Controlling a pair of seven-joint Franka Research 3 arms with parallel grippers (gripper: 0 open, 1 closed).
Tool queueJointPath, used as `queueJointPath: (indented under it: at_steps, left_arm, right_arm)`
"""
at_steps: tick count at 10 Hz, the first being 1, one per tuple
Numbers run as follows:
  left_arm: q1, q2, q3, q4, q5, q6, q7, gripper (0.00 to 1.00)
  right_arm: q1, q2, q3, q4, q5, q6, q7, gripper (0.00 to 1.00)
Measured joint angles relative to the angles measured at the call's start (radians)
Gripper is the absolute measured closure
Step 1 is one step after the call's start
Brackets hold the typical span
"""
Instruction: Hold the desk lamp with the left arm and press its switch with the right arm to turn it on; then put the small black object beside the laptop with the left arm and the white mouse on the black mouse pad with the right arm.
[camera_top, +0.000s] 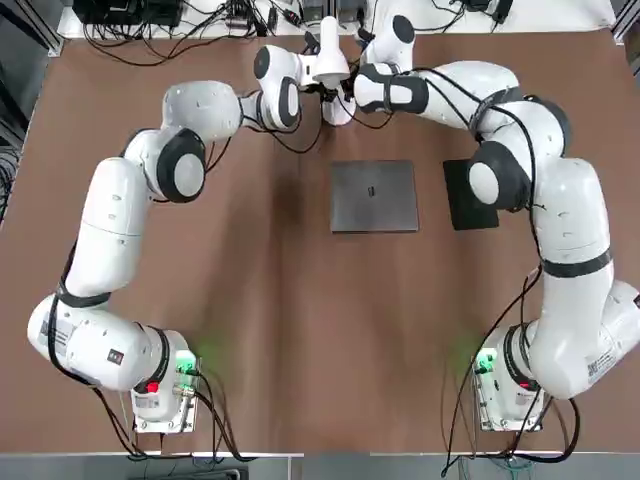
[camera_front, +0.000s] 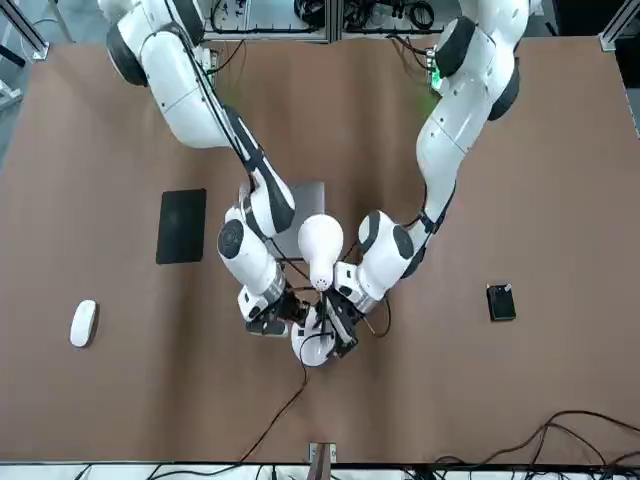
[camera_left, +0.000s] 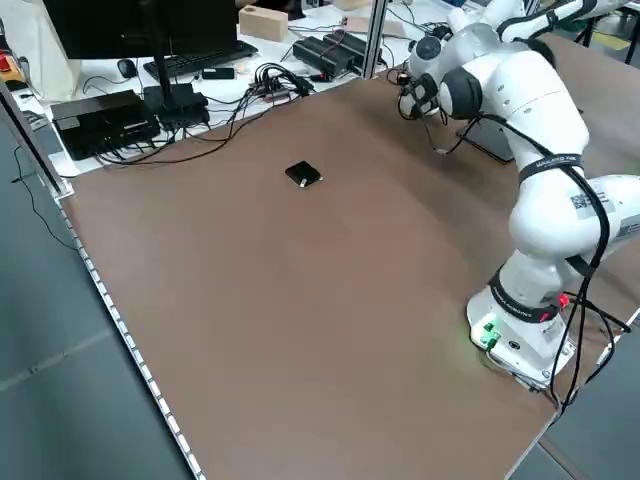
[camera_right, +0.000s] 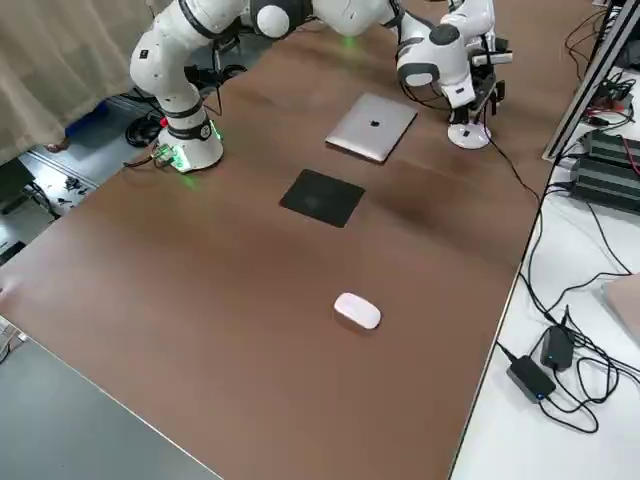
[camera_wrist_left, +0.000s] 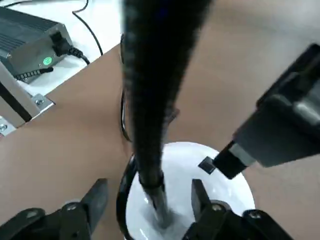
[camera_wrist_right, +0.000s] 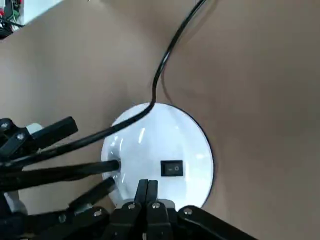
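While both arms crowd the far middle of the table, the desk lamp (camera_front: 321, 300) stands there on its round white base, cone head up, cord trailing toward the table edge; left gripper (camera_wrist_left: 150, 200) straddles the slim neck low down near the base, its 2 fingers (camera_wrist_left: 97, 195) spread either side with gaps showing, so not yet pinching; right gripper (camera_wrist_right: 146, 192) has its fingers pressed together into 1 tip, hovering just beside the small black rocker switch (camera_wrist_right: 171, 168) on the base, contact not clear from these views.

Step in hand, as I judge it: steady the lamp, then press; to do it well the left fingers should close squarely on the neck before any push, else the light base may slide or tip; the right tip should come down centred on the rocker, short firm press, not dragging across the glossy base or snagging the cord.

Rest of the task untouched: small black object (camera_front: 500, 301) sits well apart on the robot's left side; white mouse (camera_front: 83, 323) well apart on its right; black mouse pad (camera_front: 182, 226) bare; laptop (camera_top: 374, 196) between pad and table middle, near the lamp.
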Motion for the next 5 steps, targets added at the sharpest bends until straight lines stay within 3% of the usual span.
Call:
queueJointPath:
  at_steps: [5]
  left_arm:
    - [0.0, 0.014, 0.0, 0.0, 0.0, 0.024, 0.004, 0.47]
  right_arm:
    - [-0.004, 0.018, -0.015, 0.017, 0.0, 0.0, 0.0, 0.99]
